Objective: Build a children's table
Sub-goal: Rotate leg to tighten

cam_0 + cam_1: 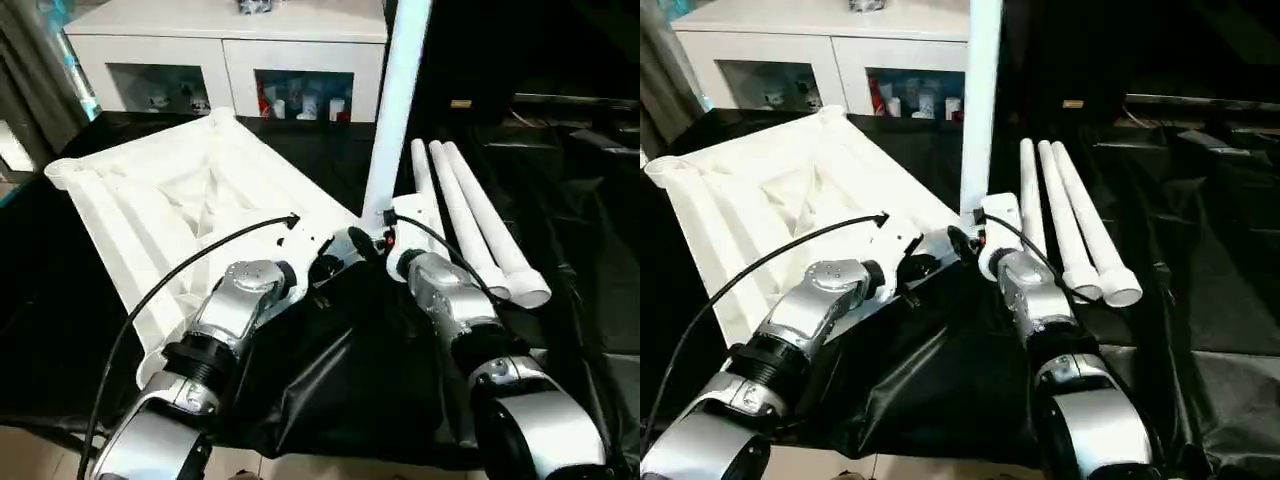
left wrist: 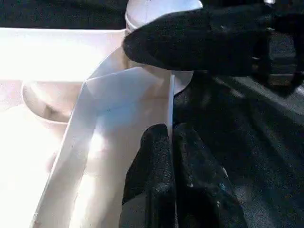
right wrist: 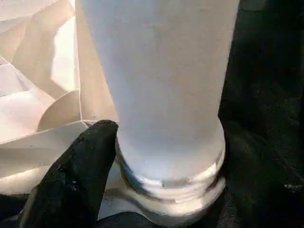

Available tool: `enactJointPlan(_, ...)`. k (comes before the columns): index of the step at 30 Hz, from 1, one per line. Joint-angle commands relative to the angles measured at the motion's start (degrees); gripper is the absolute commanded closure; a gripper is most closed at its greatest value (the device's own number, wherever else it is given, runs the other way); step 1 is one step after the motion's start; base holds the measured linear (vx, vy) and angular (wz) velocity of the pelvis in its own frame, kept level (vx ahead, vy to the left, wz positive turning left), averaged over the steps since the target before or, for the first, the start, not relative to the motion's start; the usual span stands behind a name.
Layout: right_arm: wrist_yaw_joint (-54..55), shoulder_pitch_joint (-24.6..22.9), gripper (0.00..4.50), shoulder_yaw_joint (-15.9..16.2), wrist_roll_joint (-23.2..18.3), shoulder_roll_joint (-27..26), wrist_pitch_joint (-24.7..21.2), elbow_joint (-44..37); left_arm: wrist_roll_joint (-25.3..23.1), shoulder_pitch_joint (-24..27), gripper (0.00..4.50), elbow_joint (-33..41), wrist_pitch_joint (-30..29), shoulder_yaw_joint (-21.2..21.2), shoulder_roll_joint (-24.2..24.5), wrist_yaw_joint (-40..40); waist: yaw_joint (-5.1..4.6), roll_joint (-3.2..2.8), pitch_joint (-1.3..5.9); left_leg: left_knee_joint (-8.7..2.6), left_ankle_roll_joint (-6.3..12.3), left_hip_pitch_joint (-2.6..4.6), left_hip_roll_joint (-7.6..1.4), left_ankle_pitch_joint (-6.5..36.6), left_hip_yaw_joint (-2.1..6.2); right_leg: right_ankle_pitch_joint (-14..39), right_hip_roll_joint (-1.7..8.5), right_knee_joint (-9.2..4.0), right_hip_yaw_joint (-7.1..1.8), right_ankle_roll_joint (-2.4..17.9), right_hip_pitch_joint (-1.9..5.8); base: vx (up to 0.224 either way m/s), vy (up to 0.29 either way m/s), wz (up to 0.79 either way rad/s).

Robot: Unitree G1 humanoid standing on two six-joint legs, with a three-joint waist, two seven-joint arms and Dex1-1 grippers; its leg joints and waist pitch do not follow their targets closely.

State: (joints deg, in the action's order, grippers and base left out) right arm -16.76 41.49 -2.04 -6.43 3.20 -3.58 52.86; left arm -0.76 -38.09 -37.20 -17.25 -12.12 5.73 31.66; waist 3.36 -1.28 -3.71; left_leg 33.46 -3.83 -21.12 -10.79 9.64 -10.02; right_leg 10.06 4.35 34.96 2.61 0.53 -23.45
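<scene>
Right wrist view: our right gripper [image 3: 161, 156] straddles the upright leg [image 3: 161, 85] at the corner socket [image 3: 166, 202] of the upside-down tabletop [image 1: 180, 210], left gripper [image 2: 173, 156] pinched closed bracing the rim; we'd keep the leg plumb while twisting home.

Upside-down white tabletop [image 1: 770, 200] at left; one leg [image 1: 980, 110] stands upright at centre, three legs [image 1: 1070, 225] lie right on black sheet [image 1: 1200, 290], cabinet [image 1: 830, 60] upper left

Smooth white plastic table top [image 1: 150, 215]; glossy black sheet [image 1: 350, 370]; silvery metal forearms [image 1: 235, 305]
</scene>
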Motion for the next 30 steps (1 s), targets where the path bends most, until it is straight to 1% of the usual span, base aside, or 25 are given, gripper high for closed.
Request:
enactJointPlan(1, -0.6, -1.5, 0.97, -0.4, -0.3, 0.3, -0.2, -2.4, 0.7, -1.7, 4.5, -2.2, 1.9, 3.3, -0.9, -4.7, 0.15, 0.87, 3.99, -3.86, 1.89, 0.28, -1.38, 14.8, 0.33, 18.2, 3.23, -5.05, -1.94, 9.6, 2.73, 0.0, 0.0, 0.0)
enactJointPlan(2, -0.4, -2.3, 0.92, -0.7, -0.3, 0.8, -0.4, -3.9, 1.2, -2.9, 4.06, -3.7, 1.2, 4.3, -1.5, -6.2, 0.17, 0.97, 3.98, -3.79, 2.06, 0.18, -1.24, 14.1, 0.24, 17.3, 3.08, -5.11, -1.9, 9.4, 2.77, 0.0, 0.0, 0.0)
enactJointPlan(3, -0.5, -3.1, 0.92, -0.8, -0.4, 1.2, -0.6, -5.4, 2.1, -3.9, 3.95, -4.8, 0.3, 5.4, -2.1, -6.8, 0.16, 1.05, 4.2, -3.76, 2.1, 0.11, -1.29, 13.4, 0.34, 16.2, 3.18, -4.88, -1.9, 9.6, 2.98, 0.0, 0.0, 0.0)
enactJointPlan(4, -0.3, -3.9, 0.92, -1.0, -0.5, 1.6, -1.0, -6.9, 2.3, -4.8, 3.95, -5.7, 0.8, 5.9, -2.6, -7.5, 0.21, 0.81, 4.58, -3.49, 2.52, -0.13, -1.27, 10.8, 0.37, 12.3, 3.2, -4.38, -1.91, 10.3, 3.3, 0.0, 0.0, 0.0)
enactJointPlan(5, -0.3, -5.0, 0.92, -1.0, -0.5, 2.0, -1.5, -8.9, 2.4, -5.7, 3.88, -6.6, 2.4, 6.4, -3.3, -8.9, 0.25, 1.0, 4.8, -3.08, 3.6, -0.3, -1.1, 8.1, 0.16, 7.3, 2.94, -4.12, -1.92, 11.4, 3.32, 0.0, 0.0, 0.0)
enactJointPlan(6, -0.3, -5.9, 0.92, -0.9, -0.6, 2.1, -1.9, -10.6, 2.2, -6.4, 3.74, -7.1, 4.2, 6.7, -3.7, -10.1, 0.4, 1.03, 5.07, -2.91, 4.29, -0.31, -1.19, 6.6, 0.22, 4.3, 2.99, -3.74, -1.91, 12.2, 3.39, 0.0, 0.0, 0.0)
enactJointPlan(7, -0.3, -6.4, 0.92, -0.8, -0.6, 2.2, -2.0, -11.4, 1.9, -6.7, 3.59, -7.4, 5.6, 6.8, -3.8, -11.1, 0.36, 0.59, 5.15, -2.61, 5.86, -0.69, -1.05, 4.5, 0.24, -0.1, 2.82, -3.48, -1.76, 13.3, 3.43, 0.0, 0.0, 0.0)
enactJointPlan(8, -0.4, -7.5, 0.92, -0.4, -0.5, 2.0, -2.5, -13.2, 1.5, -7.0, 3.51, -7.6, 8.0, 7.2, -3.8, -13.0, 0.34, 0.37, 5.3, -2.39, 7.03, -0.97, -1.01, 3.9, 0.31, -3.2, 2.97, -3.03, -1.58, 14.5, 3.69, 0.0, 0.0, 0.0)
enactJointPlan(10, -0.6, -8.2, 0.92, 0.0, -0.5, 1.8, -2.7, -14.5, 1.4, -7.0, 3.51, -7.3, 9.2, 7.5, -3.7, -13.9, 0.36, 0.54, 5.15, -2.39, 7.52, -0.82, -1.04, 4.8, 0.19, -2.5, 2.96, -3.35, -1.51, 14.6, 3.56, 0.0, 0.0, 0.0)
enactJointPlan(11, -0.8, -8.8, 0.92, 0.3, -0.3, 1.7, -3.1, -15.5, 1.5, -7.1, 3.51, -6.9, 9.7, 8.1, -3.4, -14.8, 0.4, 0.15, 5.06, -2.52, 7.25, -0.58, -1.18, 6.1, 0.22, -0.3, 2.98, -3.64, -1.42, 14.7, 3.42, 0.0, 0.0, 0.0)
enactJointPlan(12, -0.8, -9.5, 0.92, 0.9, 0.0, 1.4, -3.6, -16.8, 1.4, -6.8, 3.51, -5.8, 9.5, 8.8, -2.6, -15.5, 0.36, 0.15, 5.02, -2.53, 6.92, -0.54, -1.23, 6.8, 0.22, 0.7, 3.0, -3.66, -1.41, 14.8, 3.39, 0.0, 0.0, 0.0)
enactJointPlan(15, -1.6, -10.7, 0.92, 2.3, 0.2, 0.7, -5.1, -19.3, 0.2, -5.7, 3.51, -2.4, 8.6, 10.0, 0.1, -17.0, 0.32, -0.01, 4.74, -2.99, 4.98, -0.39, -1.6, 9.6, 0.45, 5.4, 3.0, -3.88, -1.35, 14.0, 3.3, 0.0, 0.0, 0.0)
enactJointPlan(16, -1.9, -11.1, 0.92, 3.0, 0.4, 0.5, -5.6, -20.1, -0.4, -5.1, 3.51, -0.9, 8.1, 10.2, 1.3, -17.5, 0.31, 0.14, 4.67, -3.08, 4.69, -0.37, -1.59, 9.9, 0.42, 6.1, 2.98, -3.99, -1.36, 13.9, 3.26, 0.0, 0.0, 0.0)
enactJointPlan(17, -2.3, -11.4, 0.92, 3.7, 0.5, 0.1, -6.2, -20.7, -1.2, -4.0, 3.51, 1.3, 7.3, 10.4, 3.2, -17.8, 0.27, -0.08, 4.66, -3.22, 3.97, -0.38, -1.79, 10.3, 0.6, 6.7, 3.08, -3.78, -1.39, 13.7, 3.31, 0.0, 0.0, 0.0)
enactJointPlan(18, -2.7, -11.7, 0.92, 4.5, 0.8, -0.4, -6.9, -21.2, -2.0, -2.5, 3.51, 4.4, 5.6, 11.1, 5.6, -18.4, 0.13, -0.08, 4.59, -3.25, 3.71, -0.39, -1.72, 10.7, 0.49, 7.2, 2.97, -3.87, -1.4, 13.4, 3.16, 0.0, 0.0, 0.0)
enactJointPlan(19, -2.7, -11.7, 0.92, 4.5, 0.8, -0.4, -6.9, -21.2, -2.0, -2.5, 3.51, 4.4, 5.6, 11.1, 5.6, -18.4, 0.04, -0.18, 4.55, -3.38, 3.04, -0.21, -1.86, 11.5, 0.58, 7.9, 2.99, -3.82, -1.41, 13.3, 3.03, 0.0, 0.0, 0.0)
enactJointPlan(20, -2.3, -11.8, 0.92, 5.1, 1.3, -0.8, -7.8, -21.4, -2.9, -0.4, 3.51, 8.5, 3.1, 11.9, 8.0, -19.0, 0.1, -0.32, 4.49, -3.37, 2.31, 0.12, -1.82, 12.4, 0.45, 9.0, 2.93, -4.03, -1.49, 12.9, 2.72, 0.0, 0.0, 0.0)
enactJointPlan(21, -1.0, -11.5, 0.92, 5.3, 2.0, -1.1, -9.2, -20.9, -4.0, 1.9, 3.51, 13.1, 0.2, 12.8, 10.4, -19.4, 0.12, 0.03, 4.53, -3.48, 1.94, 0.1, -2.07, 12.3, 0.54, 8.8, 3.07, -3.8, -1.53, 13.1, 2.87, 0.0, 0.0, 0.0)
enactJointPlan(22, -0.2, -11.3, 0.92, 5.2, 2.3, -1.1, -9.6, -20.4, -4.6, 2.8, 3.51, 14.7, -0.8, 13.2, 11.2, -19.6, 0.04, -0.22, 4.43, -3.55, 1.28, 0.14, -1.97, 12.4, 0.42, 9.4, 2.87, -3.84, -1.52, 12.8, 2.54, 0.0, 0.0, 0.0)
enactJointPlan(23, 1.5, -10.7, 0.92, 4.9, 3.0, -1.2, -10.8, -19.4, -5.9, 4.9, 3.51, 18.4, -3.2, 14.0, 13.2, -20.2, 0.06, -0.3, 4.55, -3.52, 0.84, 0.24, -2.18, 11.8, 0.57, 8.6, 3.08, -3.52, -1.61, 13.0, 2.62, 0.0, 0.0, 0.0)
enactJointPlan(24, 2.6, -10.3, 0.92, 4.7, 3.2, -1.3, -11.4, -18.5, -6.9, 6.4, 3.51, 20.9, -5.0, 14.9, 14.5, -20.7, 0.09, -0.45, 4.45, -3.67, 0.77, 0.06, -2.12, 11.6, 0.64, 8.6, 3.02, -3.52, -1.57, 13.0, 2.64, 0.0, 0.0, 0.0)
enactJointPlan(26, 3.7, -9.8, 0.92, 4.5, 3.5, -1.3, -12.2, -17.3, -8.8, 9.6, 3.51, 25.7, -9.5, 16.4, 17.1, -21.8, 0.12, -0.37, 4.25, -3.72, -0.15, 0.24, -1.99, 13.0, 0.49, 10.5, 2.95, -3.68, -1.64, 12.2, 2.35, 0.0, 0.0, 0.0)
enactJointPlan(27, 3.7, -9.6, 0.92, 4.5, 3.4, -1.3, -12.3, -17.0, -9.6, 10.9, 3.51, 27.3, -11.3, 17.0, 18.0, -21.9, 0.14, -0.42, 4.21, -3.73, -0.25, 0.3, -1.96, 13.4, 0.45, 10.9, 2.87, -3.77, -1.64, 11.9, 2.25, 0.0, 0.0, 0.0)
enactJointPlan(29, 2.5, -9.2, 1.21, 4.8, 3.0, -1.6, -12.6, -16.4, -11.1, 13.8, 3.48, 30.0, -14.6, 18.7, 19.6, -22.3, 0.17, -0.58, 4.16, -3.77, -0.58, 0.39, -1.91, 14.5, 0.47, 12.0, 2.9, -3.89, -1.66, 11.3, 2.09, 0.0, 0.0, 0.0)
enactJointPlan(30, 2.5, -9.2, 1.29, 4.8, 3.0, -1.6, -12.6, -16.4, -11.1, 13.8, 3.48, 30.0, -14.6, 18.7, 19.6, -22.3, 0.14, -0.56, 4.09, -3.82, -0.59, 0.32, -1.84, 14.7, 0.52, 12.3, 2.84, -3.99, -1.68, 11.1, 2.08, 0.0, 0.0, 0.0)
